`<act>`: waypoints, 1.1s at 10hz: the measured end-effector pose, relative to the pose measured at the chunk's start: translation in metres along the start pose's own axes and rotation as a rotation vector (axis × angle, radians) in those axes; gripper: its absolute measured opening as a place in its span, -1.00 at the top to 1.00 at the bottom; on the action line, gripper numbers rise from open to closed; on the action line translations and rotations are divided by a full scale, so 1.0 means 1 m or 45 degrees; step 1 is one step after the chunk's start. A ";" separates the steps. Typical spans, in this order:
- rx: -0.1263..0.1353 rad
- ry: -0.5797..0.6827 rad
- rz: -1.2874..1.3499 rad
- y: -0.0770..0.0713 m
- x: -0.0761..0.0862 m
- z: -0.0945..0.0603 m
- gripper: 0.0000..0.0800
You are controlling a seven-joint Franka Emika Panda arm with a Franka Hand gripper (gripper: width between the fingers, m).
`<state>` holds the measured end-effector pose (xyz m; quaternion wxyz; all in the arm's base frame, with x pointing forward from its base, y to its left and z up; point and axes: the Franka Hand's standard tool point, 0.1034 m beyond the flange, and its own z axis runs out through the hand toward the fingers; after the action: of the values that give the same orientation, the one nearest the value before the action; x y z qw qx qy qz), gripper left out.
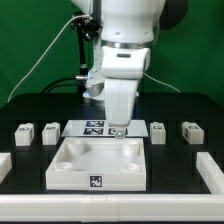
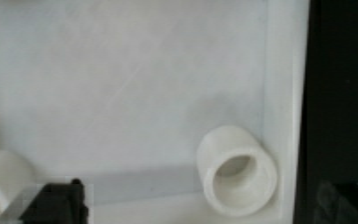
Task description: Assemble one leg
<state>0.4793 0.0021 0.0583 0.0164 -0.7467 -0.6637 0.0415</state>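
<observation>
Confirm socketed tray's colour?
Tray is white, black-and-white tag on front; exterior view shows best.

The tray-like piece (image 1: 70,172) lies at the front of the worktop (image 1: 30,105), with the marker board (image 1: 88,127) just behind it. The first leg (image 1: 24,132) and second leg (image 1: 50,131) stand at the exterior view's left of the board, and the third leg (image 1: 157,131) and fourth leg (image 1: 190,131) at its right. The claw (image 1: 118,130) hangs over the tray-like piece's far corner, on the exterior view's right.

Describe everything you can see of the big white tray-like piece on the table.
The tray-like piece is white, smooth like plastic, squarish, with a sunken middle and raised corners. The wrist view shows round sockets in it. A black-and-white tag sits at its front edge. It lies flat on the table, before the marker board. The open pincer hangs over one far corner.
</observation>
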 end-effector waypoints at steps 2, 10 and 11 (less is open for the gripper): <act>0.007 0.007 0.001 -0.011 -0.006 0.012 -0.63; 0.088 0.015 -0.026 -0.036 -0.011 0.051 -0.63; 0.087 0.014 -0.023 -0.036 -0.011 0.050 -0.63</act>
<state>0.4382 -0.0061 0.0117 0.0461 -0.7399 -0.6684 0.0599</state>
